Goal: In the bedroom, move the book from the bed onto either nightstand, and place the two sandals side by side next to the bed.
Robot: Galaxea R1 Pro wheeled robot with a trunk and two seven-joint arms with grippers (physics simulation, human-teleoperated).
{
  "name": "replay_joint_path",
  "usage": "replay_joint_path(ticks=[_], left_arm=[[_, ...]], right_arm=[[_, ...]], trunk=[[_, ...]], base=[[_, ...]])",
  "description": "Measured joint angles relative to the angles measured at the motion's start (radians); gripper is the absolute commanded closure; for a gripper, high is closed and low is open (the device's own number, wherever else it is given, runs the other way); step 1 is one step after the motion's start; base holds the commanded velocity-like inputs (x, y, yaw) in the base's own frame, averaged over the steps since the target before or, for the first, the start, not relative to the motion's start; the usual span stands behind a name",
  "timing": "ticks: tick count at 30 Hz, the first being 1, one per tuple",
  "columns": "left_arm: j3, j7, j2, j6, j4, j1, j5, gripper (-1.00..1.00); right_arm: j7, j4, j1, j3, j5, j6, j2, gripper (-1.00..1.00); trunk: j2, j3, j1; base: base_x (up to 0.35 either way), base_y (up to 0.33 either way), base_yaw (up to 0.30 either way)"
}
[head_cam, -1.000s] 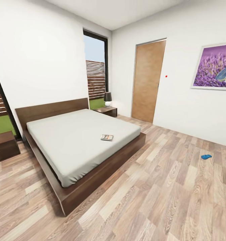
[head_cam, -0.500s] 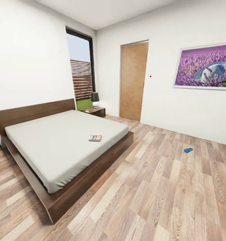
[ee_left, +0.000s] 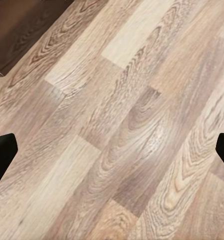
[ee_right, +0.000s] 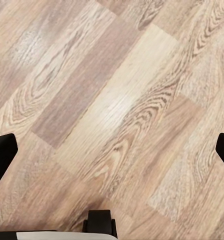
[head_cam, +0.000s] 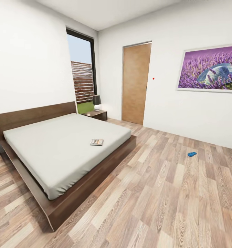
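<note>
Left hand (ee_left: 112, 150): its two black fingertips (ee_left: 2, 155) sit far apart at the edges of the left wrist view. It is spread wide and holds nothing. Only wood floor lies between them.
Right hand (ee_right: 112, 150): its two black fingertips (ee_right: 2, 155) are also far apart. It is spread wide and holds nothing. Bare floor lies under it.
Floor (head_cam: 157, 206): light wood planks. It is the nearest thing under both hands and runs on to the far walls.
Dark wood corner (ee_left: 22, 30): a dark brown piece sits on the floor beyond the left hand. I cannot tell what it belongs to.
Bed (head_cam: 88, 186): one big low bed with a dark brown frame and a pale grey mattress. It stands ahead of the hands, on the left-arm side.
Book (head_cam: 96, 142): one small thin book. It lies flat on the mattress, near the edge that faces the open floor.
Sandal (head_cam: 192, 154): one bright blue sandal shows. It lies on the floor ahead on the right-arm side, well apart from the bed.
Nightstand (head_cam: 97, 114): one low dark brown box past the bed, beside the headboard.
Lamp (head_cam: 96, 102): one small lamp with a dark shade stands on the nightstand.
Window (head_cam: 82, 70): one tall black-framed window, behind the nightstand.
Door (head_cam: 135, 83): one plain wood door in the far wall.
Picture (head_cam: 209, 68): one purple flower picture on that wall.
</note>
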Motion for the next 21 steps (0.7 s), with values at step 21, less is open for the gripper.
replay_joint_path(ticks=[21], left_arm=[[0.000,0.000,0.000,0.000,0.000,0.000,0.000,-1.00]], right_arm=[[0.000,0.000,0.000,0.000,0.000,0.000,-0.001,-1.00]], trunk=[[0.000,0.000,0.000]], base=[[0.000,0.000,-0.254]])
